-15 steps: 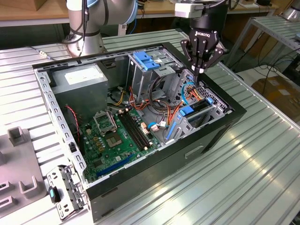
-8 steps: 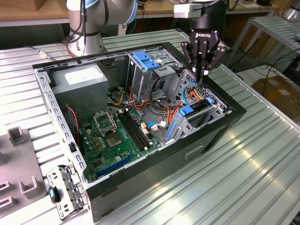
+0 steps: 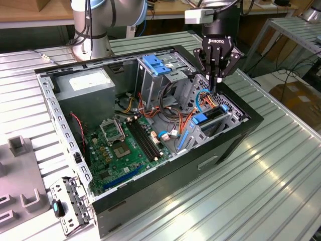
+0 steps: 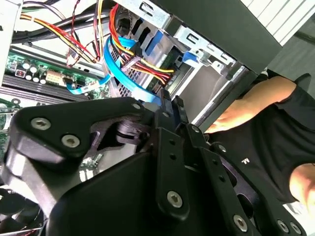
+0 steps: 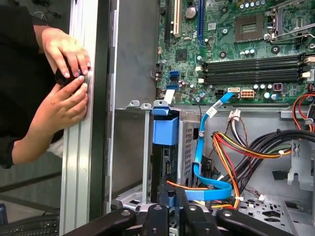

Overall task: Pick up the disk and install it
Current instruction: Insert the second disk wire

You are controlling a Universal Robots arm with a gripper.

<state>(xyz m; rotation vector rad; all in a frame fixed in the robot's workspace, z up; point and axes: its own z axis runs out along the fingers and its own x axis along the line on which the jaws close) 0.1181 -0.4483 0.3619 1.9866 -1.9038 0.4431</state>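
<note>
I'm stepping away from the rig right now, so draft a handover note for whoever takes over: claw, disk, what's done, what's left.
Claw: above the open computer case, over the drive cage; grip state cannot be told.
Disk: standing on edge in the drive cage at the case's front, blue end tab visible.
Done: disk picked up and brought into the cage.
Left: full seating cannot be confirmed.
Caution: a person's hands are on the table rail beside the case.
</note>
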